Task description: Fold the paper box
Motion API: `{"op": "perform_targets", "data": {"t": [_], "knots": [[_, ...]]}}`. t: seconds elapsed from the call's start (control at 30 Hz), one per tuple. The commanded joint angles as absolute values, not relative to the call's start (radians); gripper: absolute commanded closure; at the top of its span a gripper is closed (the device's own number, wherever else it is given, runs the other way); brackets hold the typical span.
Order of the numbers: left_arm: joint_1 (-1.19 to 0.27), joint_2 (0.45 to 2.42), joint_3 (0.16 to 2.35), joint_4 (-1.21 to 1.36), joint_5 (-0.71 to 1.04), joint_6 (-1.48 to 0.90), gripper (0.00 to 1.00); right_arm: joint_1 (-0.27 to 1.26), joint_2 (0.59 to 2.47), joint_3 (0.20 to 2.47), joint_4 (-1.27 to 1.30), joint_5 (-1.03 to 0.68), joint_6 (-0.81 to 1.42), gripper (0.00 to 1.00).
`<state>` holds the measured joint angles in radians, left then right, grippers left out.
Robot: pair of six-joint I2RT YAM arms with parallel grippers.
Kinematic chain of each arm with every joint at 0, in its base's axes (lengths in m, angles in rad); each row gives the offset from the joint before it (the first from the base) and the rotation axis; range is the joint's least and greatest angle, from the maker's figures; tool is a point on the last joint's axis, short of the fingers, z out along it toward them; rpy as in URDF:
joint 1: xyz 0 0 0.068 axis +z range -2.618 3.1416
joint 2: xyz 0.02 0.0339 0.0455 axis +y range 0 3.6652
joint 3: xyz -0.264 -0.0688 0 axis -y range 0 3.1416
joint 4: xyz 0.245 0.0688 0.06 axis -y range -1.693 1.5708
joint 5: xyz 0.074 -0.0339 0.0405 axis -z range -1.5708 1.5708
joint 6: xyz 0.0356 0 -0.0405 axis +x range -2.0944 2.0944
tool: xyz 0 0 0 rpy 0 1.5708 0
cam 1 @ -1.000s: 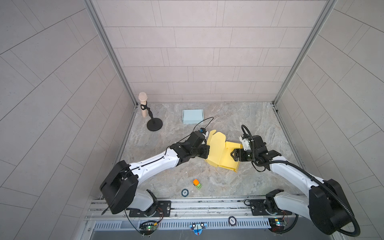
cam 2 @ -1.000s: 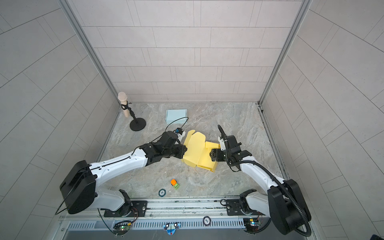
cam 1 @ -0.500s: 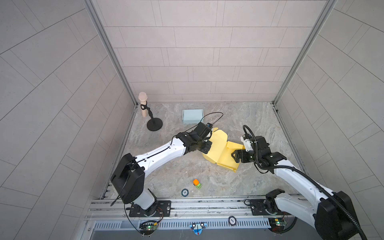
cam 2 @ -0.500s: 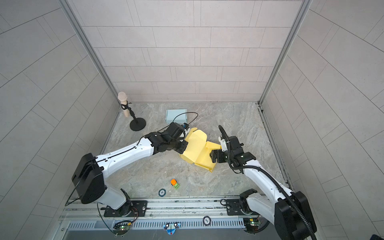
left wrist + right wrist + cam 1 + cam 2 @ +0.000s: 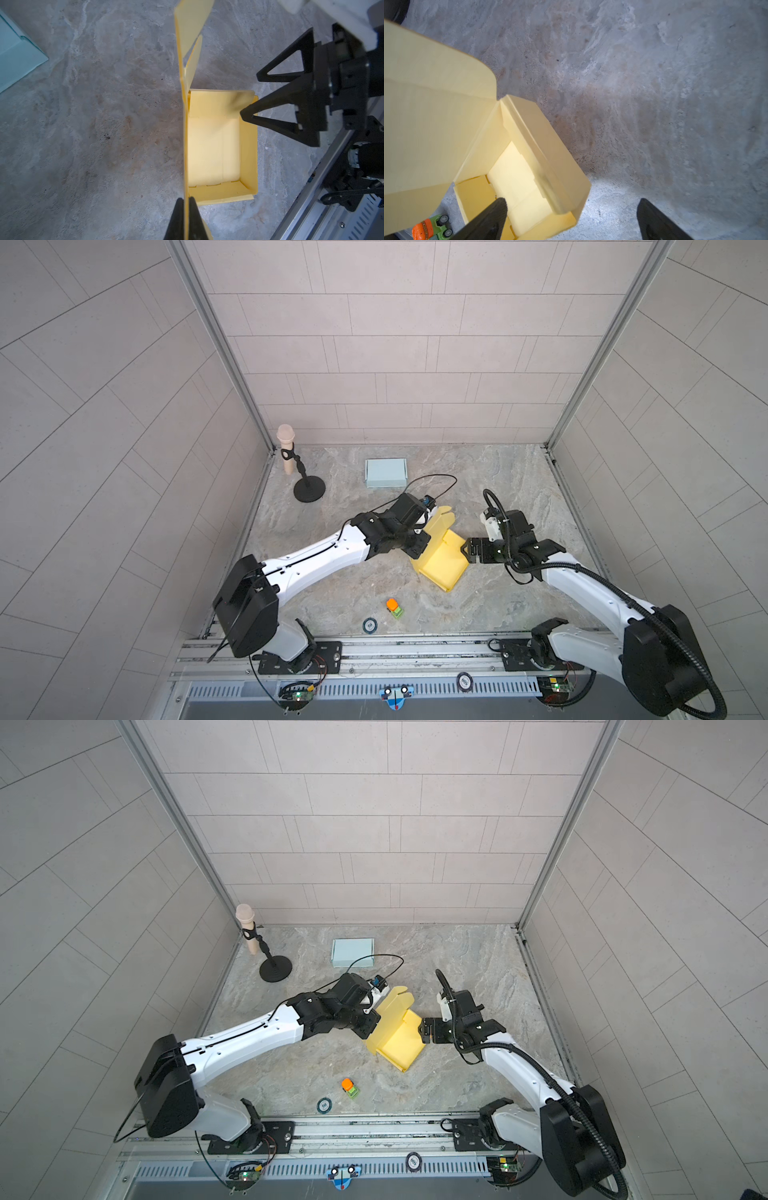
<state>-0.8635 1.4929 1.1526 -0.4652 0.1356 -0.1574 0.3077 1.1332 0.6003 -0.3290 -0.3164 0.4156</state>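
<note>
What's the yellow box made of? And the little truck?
The yellow box looks like thin matte card or stiff paper: sharp creases, thin flap edges. The truck is probably shiny plastic, bright orange and green with small wheels, though I can't be certain.

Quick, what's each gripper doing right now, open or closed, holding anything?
Left gripper: closed, pinching the raised lid of the yellow paper box.
Right gripper: open, straddling the box's side wall, holding nothing.

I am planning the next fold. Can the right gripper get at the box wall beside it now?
Probably yes. The right gripper is open and straddles that wall of the box, one finger over the inside, one outside. The left gripper pinches the lid upright, clear of it.
</note>
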Motion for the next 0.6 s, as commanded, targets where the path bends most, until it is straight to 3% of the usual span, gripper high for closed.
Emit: {"op": "perform_targets", "data": {"t": [0.0, 0.17, 0.4, 0.57], "knots": [[-0.864, 1.481, 1.146, -0.463, 0.122, -0.122, 1.00, 0.310, 1.099, 0.647, -0.356, -0.291, 0.406, 0.01], [-0.861, 1.499, 1.161, -0.489, 0.086, -0.050, 1.00, 0.310, 1.079, 0.662, -0.379, -0.236, 0.338, 0.05], [-0.850, 1.547, 1.211, -0.519, 0.098, -0.014, 1.00, 0.310, 1.232, 0.665, -0.311, -0.263, 0.327, 0.25], [-0.840, 1.559, 1.218, -0.511, 0.109, -0.013, 1.00, 0.310, 1.295, 0.673, -0.275, -0.292, 0.327, 0.33]]}}
